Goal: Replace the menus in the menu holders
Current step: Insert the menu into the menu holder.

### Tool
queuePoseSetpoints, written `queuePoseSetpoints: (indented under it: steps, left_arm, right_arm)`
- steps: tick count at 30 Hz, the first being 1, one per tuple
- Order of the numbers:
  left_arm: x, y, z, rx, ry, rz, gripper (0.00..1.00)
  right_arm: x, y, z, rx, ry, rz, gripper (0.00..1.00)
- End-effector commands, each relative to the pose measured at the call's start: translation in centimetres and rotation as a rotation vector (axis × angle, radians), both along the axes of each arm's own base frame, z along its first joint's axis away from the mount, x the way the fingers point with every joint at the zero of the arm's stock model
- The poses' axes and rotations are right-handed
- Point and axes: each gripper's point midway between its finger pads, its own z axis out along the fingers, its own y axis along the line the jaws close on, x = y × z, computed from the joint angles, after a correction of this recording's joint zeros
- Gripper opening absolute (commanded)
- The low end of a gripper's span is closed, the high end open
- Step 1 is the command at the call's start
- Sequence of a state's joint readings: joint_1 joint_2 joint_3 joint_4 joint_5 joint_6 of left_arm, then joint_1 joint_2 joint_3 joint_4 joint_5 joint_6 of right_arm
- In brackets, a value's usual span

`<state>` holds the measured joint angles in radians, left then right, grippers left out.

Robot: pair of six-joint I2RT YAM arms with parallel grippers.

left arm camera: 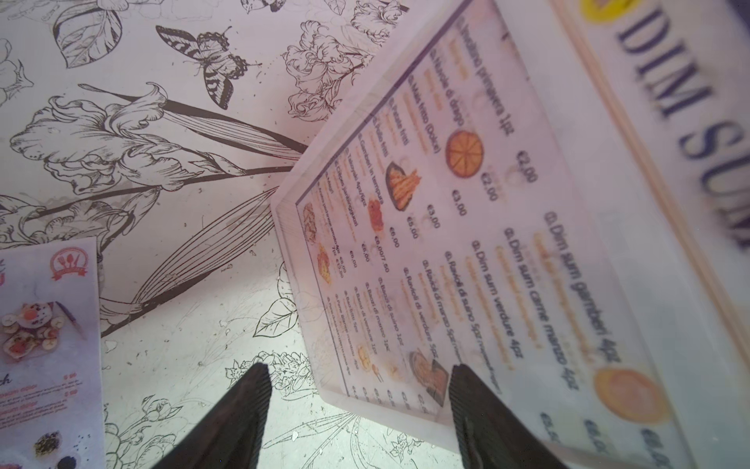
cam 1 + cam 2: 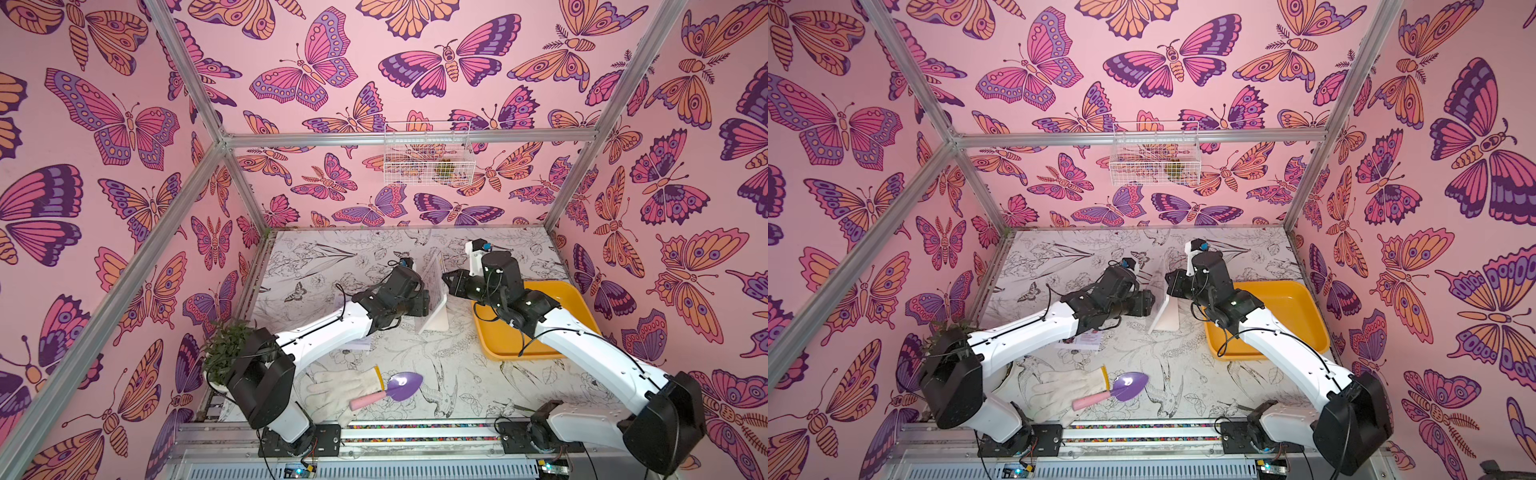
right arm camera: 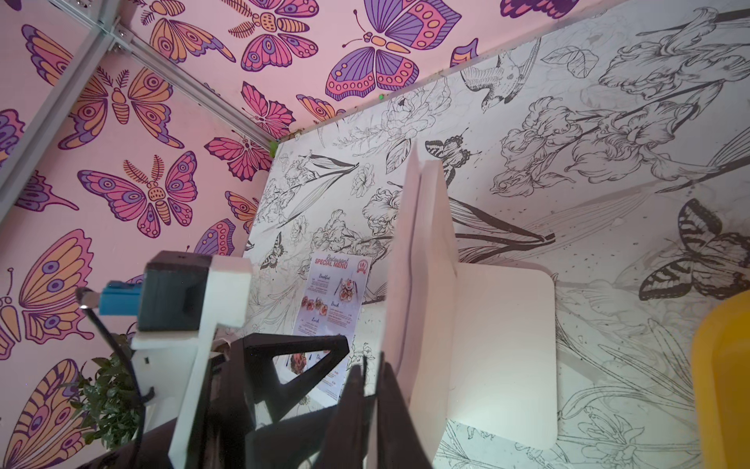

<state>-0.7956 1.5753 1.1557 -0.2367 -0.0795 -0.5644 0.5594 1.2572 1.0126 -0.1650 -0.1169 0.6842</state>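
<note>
1 menu holder (image 2: 436,316) upright mid-table (image 2: 415,353), DIM SUM INN menu (image 1: 507,243) inside; Special Menu sheet (image 3: 335,292) flat beside it. Left gripper (image 1: 357,406): jaws wide apart, gripping nothing. Right gripper (image 3: 371,390): jaws nearly together at holder's top edge, hold indiscernible.

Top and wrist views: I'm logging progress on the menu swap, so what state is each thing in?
holder, standing on its foot.
Dim Sum menu, in holder, print showing.
Special Menu, flat on table, face up.
left tool, open beside holder.
right tool, nearly shut at holder's edge; hold unclear.
tray, flat on table.
glove, lying flat.
trowel, lying on glove.
</note>
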Motion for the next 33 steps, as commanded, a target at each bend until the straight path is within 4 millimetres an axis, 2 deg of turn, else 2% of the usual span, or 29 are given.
queuePoseSetpoints:
  steps: [1,5,13,33]
  left_arm:
    - [0.7,0.6,0.6,0.02,-0.019,0.014,0.73]
    - [0.8,0.6,0.7,0.018,-0.021,0.011,0.73]
    - [0.7,0.5,0.5,0.019,-0.013,0.007,0.73]
    - [0.5,0.8,0.2,0.023,-0.009,0.015,0.72]
  right_arm:
    - [-0.1,0.1,1.4,-0.007,-0.023,0.012,0.18]
    - [0.5,-0.6,1.9,-0.012,-0.035,-0.008,0.19]
    - [1.2,-0.5,2.1,-0.008,-0.039,-0.008,0.17]
    - [1.5,-0.1,0.7,0.0,0.005,-0.004,0.03]
